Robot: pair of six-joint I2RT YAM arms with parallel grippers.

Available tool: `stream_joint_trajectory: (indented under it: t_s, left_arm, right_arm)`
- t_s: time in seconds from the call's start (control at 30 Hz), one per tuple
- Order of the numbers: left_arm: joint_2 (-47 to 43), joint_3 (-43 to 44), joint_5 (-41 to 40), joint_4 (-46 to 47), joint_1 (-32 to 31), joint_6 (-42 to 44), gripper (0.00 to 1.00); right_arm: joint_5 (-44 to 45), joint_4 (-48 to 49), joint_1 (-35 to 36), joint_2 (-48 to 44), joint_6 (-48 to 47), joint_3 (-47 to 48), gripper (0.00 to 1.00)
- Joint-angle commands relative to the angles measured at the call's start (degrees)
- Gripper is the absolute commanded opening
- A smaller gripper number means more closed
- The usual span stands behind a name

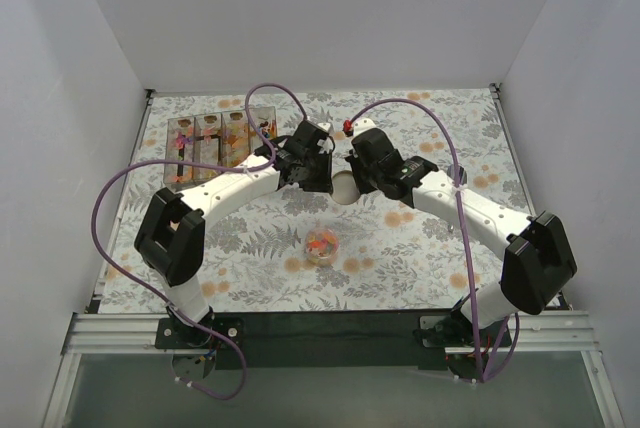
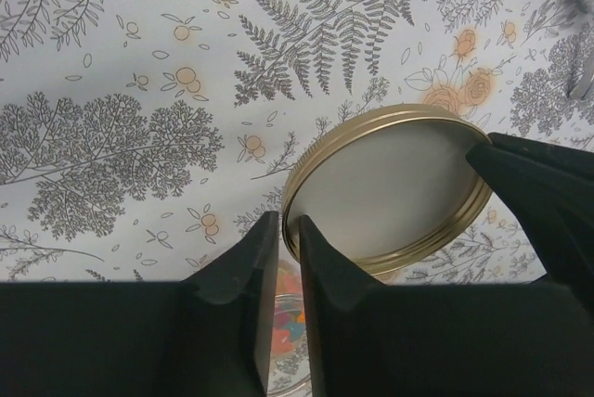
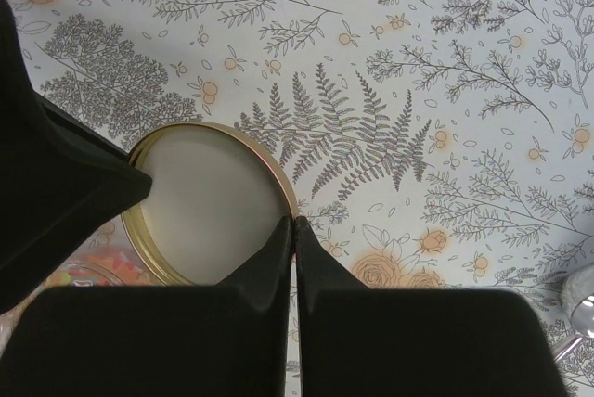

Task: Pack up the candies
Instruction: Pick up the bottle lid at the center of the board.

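Left wrist: left end effector, nearly closed, and right end effector, fully closed, both pinch the lid rim; an uneven pull could drop it.

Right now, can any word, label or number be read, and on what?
None can be read.
The lid: blank white face, gold rim.
The tablecloth: ferns and flowers only.
The clear boxes at the back: any marking too small to tell.
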Motion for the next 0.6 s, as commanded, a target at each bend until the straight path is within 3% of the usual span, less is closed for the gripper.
stream_joint_trajectory:
  t_s: [0.0, 0.07, 0.23, 0.27, 0.3, 0.4, 0.5, 0.57]
  left_arm:
    - [-0.51, 1.84, -2.32, 0.50, -0.27, 0.65, 0.08]
    - [-0.51, 1.75, -2.32, 0.67, -0.36, 0.65, 0.01]
    - [-1.39, 0.96, -7.49, 2.42, -0.36, 1.43, 0.00]
    - [-1.65, 0.78, -8.64, 2.95, -0.36, 2.13, 0.00]
    - [-1.92, 0.61, -9.70, 3.48, -0.36, 2.92, 0.00]
    - [-3.50, -1.06, -14.79, 7.08, -0.36, 6.61, 0.00]
    - [-5.61, -4.13, -19.71, 13.31, -0.36, 11.35, 0.00]
    - [-7.27, -6.07, -21.91, 19.37, -0.36, 14.08, 0.00]
  right_arm:
    - [1.01, 2.24, 0.52, -2.08, 0.73, -0.16, 0.01]
    - [0.92, 2.24, 0.52, -2.17, 0.82, -0.16, 0.01]
    - [-1.35, 2.33, 0.52, -2.78, 1.78, -0.33, 0.04]
    - [-1.98, 2.33, 0.52, -3.05, 2.04, -0.16, 0.09]
    - [-2.85, 2.15, 0.52, -3.31, 2.31, -0.16, 0.20]
    - [-5.49, 2.15, 0.44, -5.07, 4.24, -0.16, 0.42]
    - [-7.69, 1.63, -0.18, -7.61, 7.05, -0.25, 0.59]
    - [-10.84, 1.28, -1.84, -9.64, 10.20, -0.60, 0.63]
